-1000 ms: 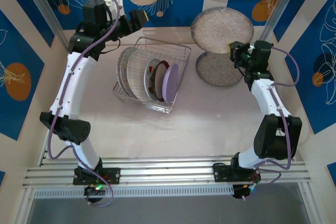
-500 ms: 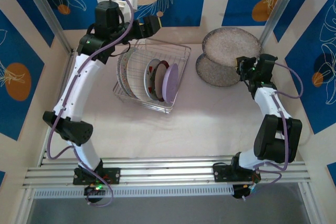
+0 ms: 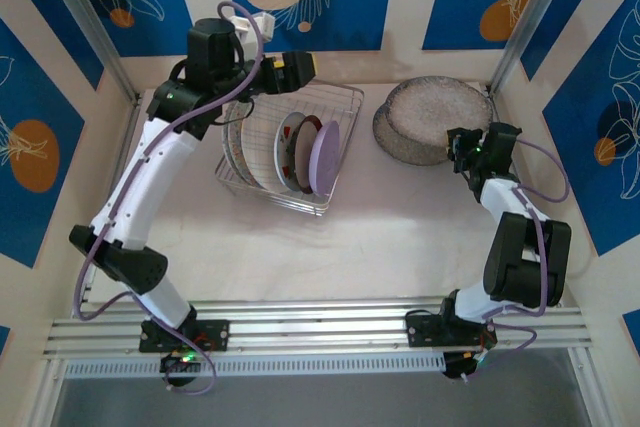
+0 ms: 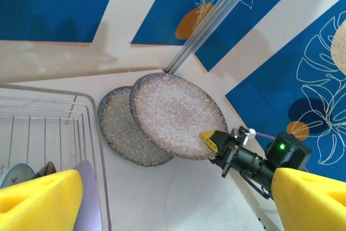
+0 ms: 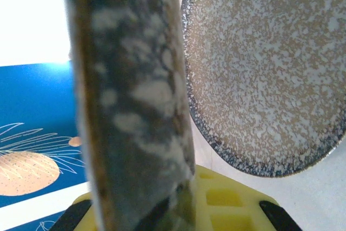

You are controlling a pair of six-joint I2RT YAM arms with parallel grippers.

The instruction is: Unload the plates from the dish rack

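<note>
Right jaws clamped on rim of speckled plate (image 3: 440, 105), just right of dish rack (image 3: 345, 117), overlapping 2nd speckled plate (image 3: 398, 147) flat on desk (image 3: 400, 207). Rack holds lilac plate (image 3: 324, 161) + others, upright. Left jaws apart, above rack's far edge.
</note>
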